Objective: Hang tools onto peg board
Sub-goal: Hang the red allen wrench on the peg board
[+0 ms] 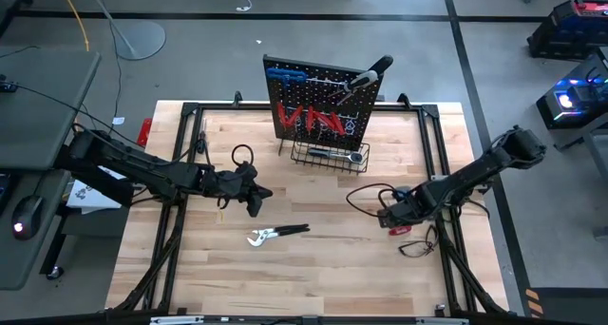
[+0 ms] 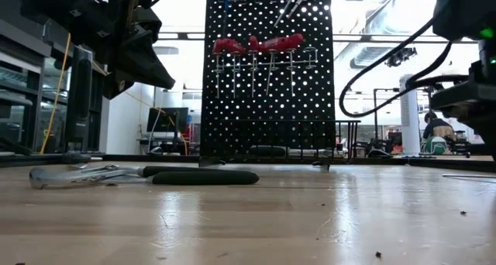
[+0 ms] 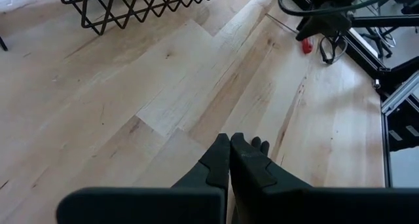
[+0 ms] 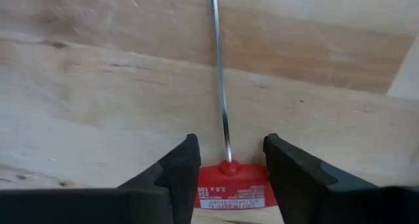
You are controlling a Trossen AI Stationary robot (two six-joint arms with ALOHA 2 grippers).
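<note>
The black peg board (image 1: pixel 323 102) stands at the table's far middle. It carries red-handled screwdrivers (image 2: pixel 260 44), blue hex keys (image 1: pixel 285 76) and a black-handled tool (image 1: pixel 366 78); a wrench (image 1: pixel 342 156) lies in its wire basket. Silver pliers with black handles (image 1: pixel 275 234) lie flat on the table, also in the low view (image 2: pixel 155 174). My left gripper (image 1: pixel 255 201) is shut and empty, above the table just beyond the pliers. My right gripper (image 4: pixel 226 162) is open and low at the table's right, its fingers on either side of a red-handled screwdriver (image 4: pixel 229 185) lying on the wood. My right gripper straddles the screwdriver's red handle (image 4: pixel 230 175) at its shaft end, one finger on each side and the shaft (image 4: pixel 219 67) pointing away between them. The screwdriver lies flat on the table. I cannot tell whether the fingers touch the handle.
A black tubular frame (image 1: pixel 180 211) runs along the table's left, right and far sides. Black cable loops lie near the left arm (image 1: pixel 242 154) and near the right arm (image 1: pixel 418 249). Bare wood lies between the pliers and the basket (image 3: pixel 131 8).
</note>
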